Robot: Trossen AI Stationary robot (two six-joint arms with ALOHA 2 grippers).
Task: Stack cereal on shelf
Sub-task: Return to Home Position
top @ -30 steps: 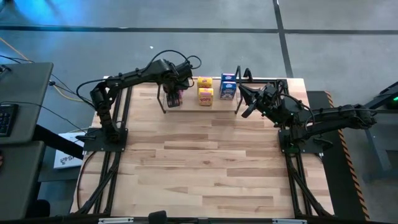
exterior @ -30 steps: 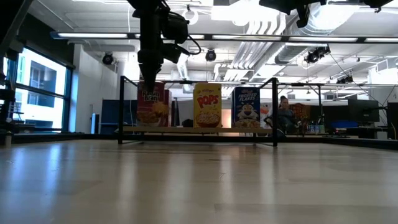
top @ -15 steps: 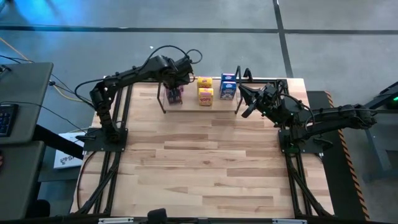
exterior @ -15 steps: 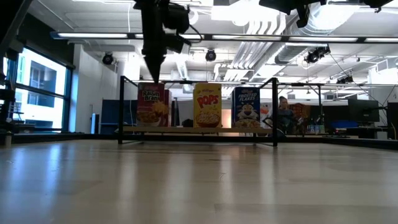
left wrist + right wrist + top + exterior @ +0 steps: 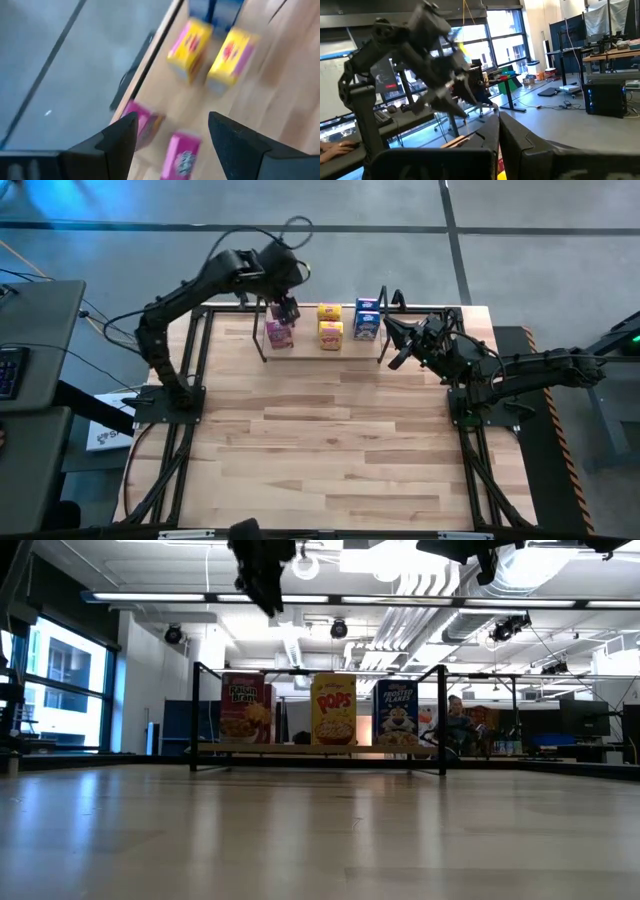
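Observation:
The cereal boxes stand upright on their bottoms on the shelf at the table's far edge. They are pink, yellow and blue, left to right. The left wrist view shows two pink boxes, two yellow ones and two blue ones from above. My left gripper hangs open high above the pink boxes, with nothing between its fingers. It also shows at the top of the low view. My right gripper waits shut beside the shelf's right end.
Thin black wire uprights stand at each end of the shelf. The wide wood tabletop lies in front of the shelf. Cables loop over my left arm.
My left gripper has risen straight up from the top of the pink box at the shelf's left end and tipped less steeply downward. The pink box stays upright on the shelf. My right arm has kept still.

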